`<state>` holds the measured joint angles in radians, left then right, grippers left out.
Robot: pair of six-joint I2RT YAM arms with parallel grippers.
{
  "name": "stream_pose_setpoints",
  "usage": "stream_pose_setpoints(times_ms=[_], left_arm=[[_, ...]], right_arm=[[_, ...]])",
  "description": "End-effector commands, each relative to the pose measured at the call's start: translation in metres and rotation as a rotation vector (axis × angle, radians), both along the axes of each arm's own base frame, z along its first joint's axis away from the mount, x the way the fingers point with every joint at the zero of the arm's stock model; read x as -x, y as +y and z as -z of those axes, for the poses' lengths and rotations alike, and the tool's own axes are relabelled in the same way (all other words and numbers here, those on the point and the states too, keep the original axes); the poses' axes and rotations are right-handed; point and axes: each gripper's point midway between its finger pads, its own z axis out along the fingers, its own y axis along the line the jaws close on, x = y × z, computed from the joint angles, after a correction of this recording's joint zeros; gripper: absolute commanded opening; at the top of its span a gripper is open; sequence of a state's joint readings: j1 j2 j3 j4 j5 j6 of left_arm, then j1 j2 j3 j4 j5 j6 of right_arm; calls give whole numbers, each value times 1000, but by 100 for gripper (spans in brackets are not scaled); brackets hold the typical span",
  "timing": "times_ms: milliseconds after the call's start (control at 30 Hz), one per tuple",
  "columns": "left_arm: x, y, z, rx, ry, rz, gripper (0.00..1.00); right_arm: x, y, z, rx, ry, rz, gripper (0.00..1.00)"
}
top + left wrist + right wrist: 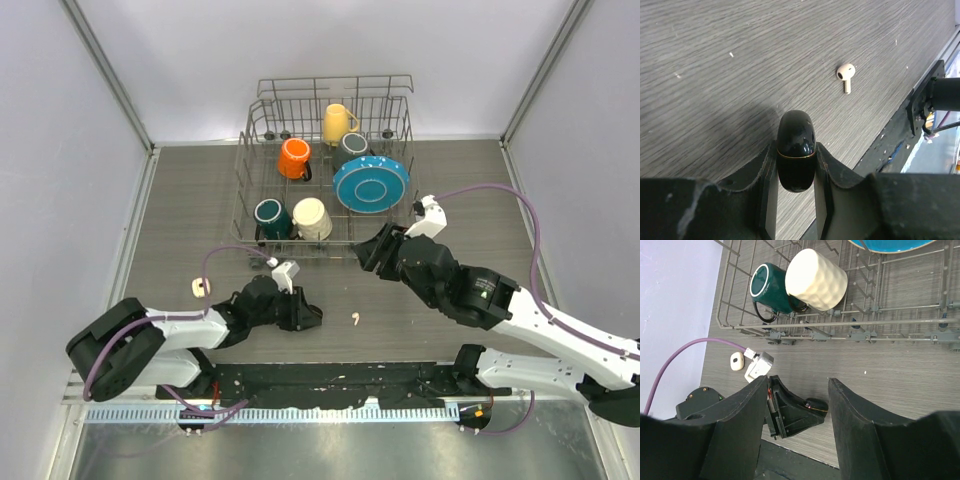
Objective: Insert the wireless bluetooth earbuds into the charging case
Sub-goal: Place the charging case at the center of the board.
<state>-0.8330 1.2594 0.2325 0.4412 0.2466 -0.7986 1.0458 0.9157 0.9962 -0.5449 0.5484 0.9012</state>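
My left gripper (308,314) is shut on a glossy black egg-shaped charging case (796,132) with a thin gold seam. The case is closed and held low over the table. It also shows in the right wrist view (816,405). One white stemmed earbud (355,319) lies on the table just right of the left gripper, and shows in the left wrist view (845,76). My right gripper (368,252) is open and empty, above the table in front of the rack. A small white oval case (201,288) lies at the left. No black earbuds are in view.
A wire dish rack (250,160) stands at the back with a yellow, an orange, a grey, a teal and a cream mug (311,217) and a teal plate (371,183). The black base rail (330,380) runs along the near edge.
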Motion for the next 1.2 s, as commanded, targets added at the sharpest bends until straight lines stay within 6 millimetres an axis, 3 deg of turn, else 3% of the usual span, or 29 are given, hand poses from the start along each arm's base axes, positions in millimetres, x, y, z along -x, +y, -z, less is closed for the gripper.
stream_pose_setpoints(times_ms=[0, 233, 400, 700, 1000, 1100, 1133, 1167], left_arm=[[-19, -25, -32, 105, -67, -24, 6], [-17, -24, -20, 61, -34, -22, 19], [-17, -18, -15, 10, -22, -36, 23], [-19, 2, -13, -102, -30, -80, 54], [-22, 22, -32, -128, -72, -160, 86], [-32, 41, -52, -142, -139, -255, 100], [-30, 51, -50, -176, -134, -277, 100], [-33, 58, -64, -148, -164, -320, 100]], right_arm=[[-2, -3, -13, -73, -24, 29, 57], [-3, -6, -11, -69, -29, 40, 57], [-3, -6, -7, -57, -24, 41, 57], [-3, -11, -5, -63, -28, 52, 57], [-2, -12, -3, -67, -30, 53, 57], [-2, -13, -3, -62, -34, 53, 57], [-1, -13, -5, -67, -36, 52, 57], [-1, -14, -4, -67, -36, 54, 57]])
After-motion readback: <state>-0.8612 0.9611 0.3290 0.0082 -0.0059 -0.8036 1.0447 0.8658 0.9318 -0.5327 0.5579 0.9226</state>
